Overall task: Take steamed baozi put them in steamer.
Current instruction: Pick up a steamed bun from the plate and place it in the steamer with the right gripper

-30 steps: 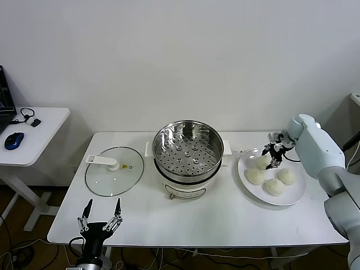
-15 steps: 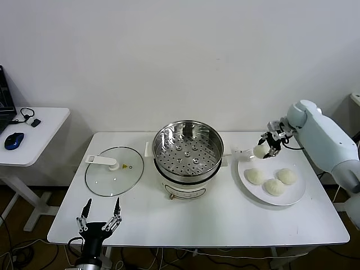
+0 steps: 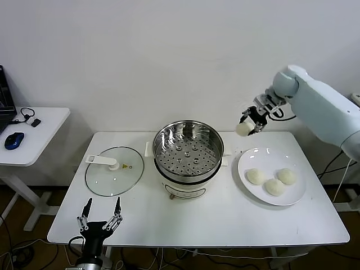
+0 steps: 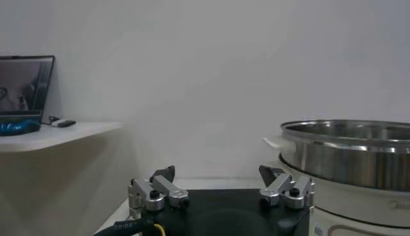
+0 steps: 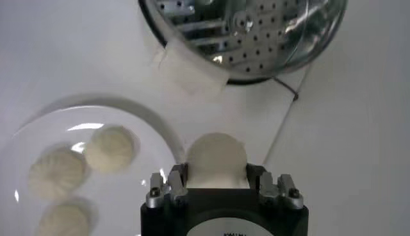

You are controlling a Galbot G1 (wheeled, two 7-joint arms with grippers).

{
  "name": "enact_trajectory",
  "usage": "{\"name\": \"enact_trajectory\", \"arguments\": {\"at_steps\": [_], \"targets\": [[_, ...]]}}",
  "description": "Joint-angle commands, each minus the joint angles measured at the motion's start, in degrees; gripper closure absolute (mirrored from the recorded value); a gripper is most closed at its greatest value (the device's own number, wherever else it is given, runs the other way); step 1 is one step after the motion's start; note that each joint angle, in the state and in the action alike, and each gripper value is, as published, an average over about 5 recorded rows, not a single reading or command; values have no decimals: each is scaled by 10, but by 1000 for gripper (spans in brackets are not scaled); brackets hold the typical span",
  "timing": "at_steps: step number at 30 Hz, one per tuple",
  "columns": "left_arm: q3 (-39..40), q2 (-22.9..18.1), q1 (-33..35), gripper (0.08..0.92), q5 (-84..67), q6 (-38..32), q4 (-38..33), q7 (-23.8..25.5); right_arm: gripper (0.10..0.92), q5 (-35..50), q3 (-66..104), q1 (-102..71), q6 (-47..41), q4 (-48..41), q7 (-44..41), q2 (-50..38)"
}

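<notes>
Baozi [image 3: 244, 129] aloft in right pincer [image 3: 251, 122] — arm outstretched

White work table and the items resting on it

The white table [image 3: 197, 216] carries a flat glass lid [image 3: 114, 170] at the left, a steamer [image 3: 188, 153] on a white pot body at the centre, and a white plate [image 3: 250, 185] at the right, on which three baozi [image 3: 274, 187] are placed close together.
</notes>
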Motion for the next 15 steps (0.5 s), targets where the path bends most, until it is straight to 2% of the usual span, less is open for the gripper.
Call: {"name": "enact_trajectory", "arguments": {"at_steps": [1, 6, 15], "targets": [[0, 0, 0, 177, 0, 0, 0, 0, 427, 75, -127, 124, 35, 25, -3, 65], [-1, 0, -3, 177, 0, 1, 0, -1, 431, 50, -140, 125, 57, 12, -2, 125], [-5, 1, -6, 177, 0, 1, -5, -1, 439, -52, -116, 54, 94, -15, 1, 208]]}}
